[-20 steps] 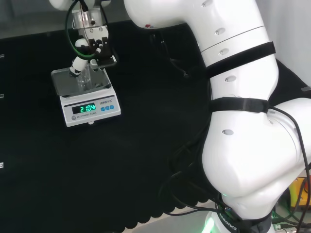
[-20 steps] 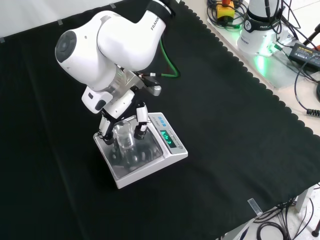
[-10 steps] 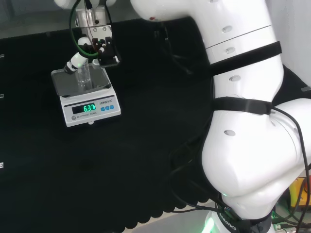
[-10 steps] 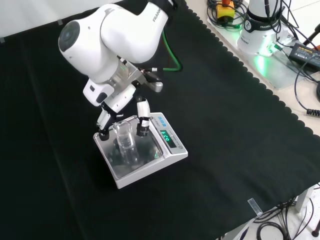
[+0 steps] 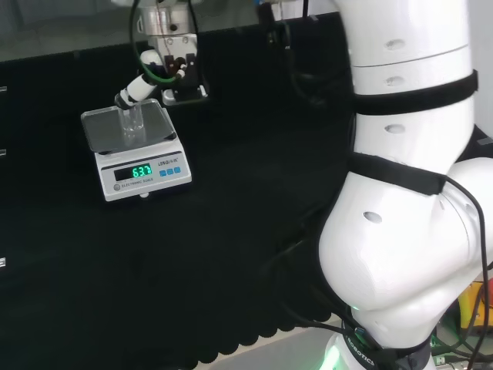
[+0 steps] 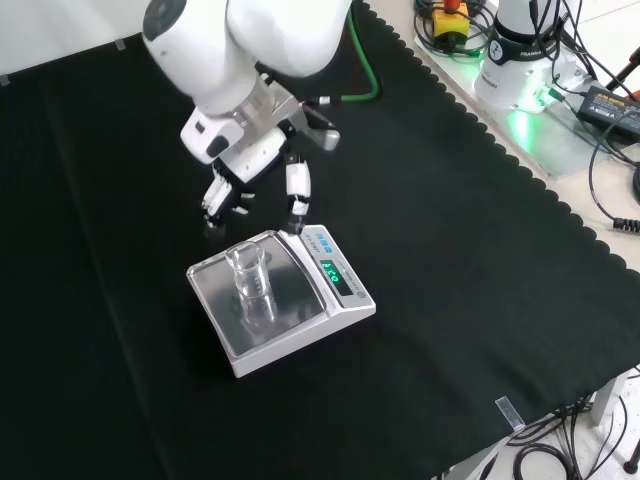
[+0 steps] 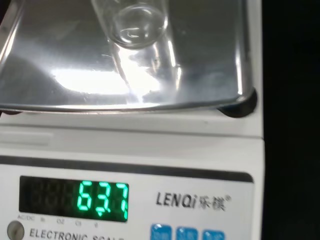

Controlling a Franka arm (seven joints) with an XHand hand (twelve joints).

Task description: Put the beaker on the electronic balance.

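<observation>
1. Counter point(image 6: 470, 300): black cloth cover with a scalloped edge; carries the balance. The near part, front view, is bare.

2. Electronic balance point(image 6: 340, 300): white housing, steel weighing pan point(image 6: 215, 290), lit green display on its front panel with blue keys beside it. Print and digits are present on the panel, wrist view; not transcribed here.

3. Beaker point(image 6: 250, 285): 1 piece, clear glass, standing upright on the pan, long axis vertical, mouth upward. It sits near the middle of the pan in the front view; in the head view the beaker point(image 5: 132, 122) stands near the pan's middle too. Contents cannot be told. Wrist view looks down on its base point(image 7: 137, 22) on the steel. Judged placed: the task's goal appears met.

4. Hand point(image 6: 255, 175): black and white, above and beyond the pan's far edge in the front view; in the head view the hand point(image 5: 166, 73) is up and to the right of the beaker. Fingers relaxed and spread, pointing down, holding nothing; clear air between fingertips and the beaker's rim.

5. Key relation: the beaker lies below the hand and toward the camera in the front view, apart from it. Any further move is judged a retreat up and away from the beaker; the risk is a low fingertip clipping the rim and tipping the glass.

6. Arm link point(image 5: 408, 193): white, large, at the head view's right.
</observation>
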